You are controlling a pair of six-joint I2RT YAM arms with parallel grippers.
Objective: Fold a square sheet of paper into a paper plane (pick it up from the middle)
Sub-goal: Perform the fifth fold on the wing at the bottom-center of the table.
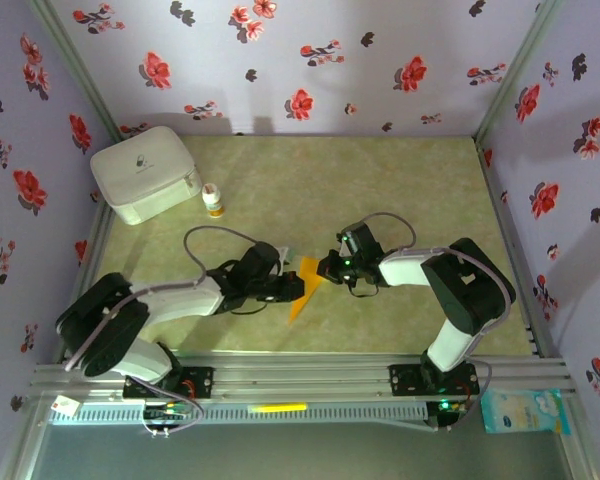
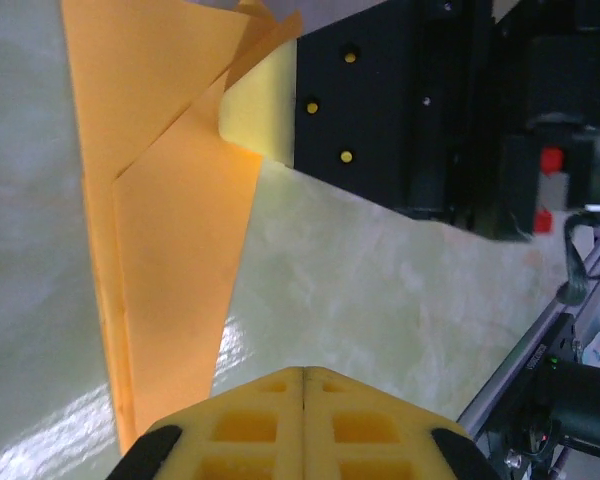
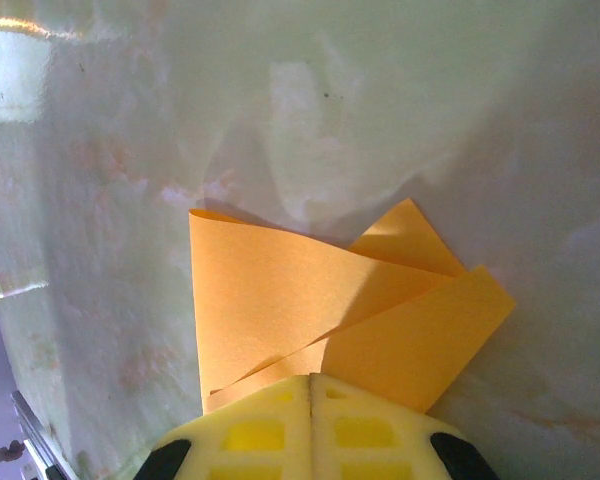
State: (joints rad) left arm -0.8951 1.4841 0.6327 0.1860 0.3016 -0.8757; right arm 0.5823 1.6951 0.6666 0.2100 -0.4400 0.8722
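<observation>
Your right end effector (image 3: 310,382) was closed on the orange paper (image 3: 310,300), its yellow fingers pressed together and the folded sheet fanning out from under their tips. Your left end effector (image 2: 305,375) also had its fingers shut, seam to seam. The paper's narrow end ran beneath one finger, and you could not tell whether any layer was pinched between them. From above, the two end effectors met almost tip to tip near the middle of the table (image 1: 400,190). The paper lay between them as a slim wedge, its point toward the arms' bases. A white case (image 1: 145,172) and a small white bottle with an orange band (image 1: 212,201) sat just beside each other at the far left, well apart from the paper. The left wrist view gave you the stacked fold edges along the paper's long side and the black body of the right end effector at its wide end. The right wrist view gave you two overlapping flaps with a shadow between them.
</observation>
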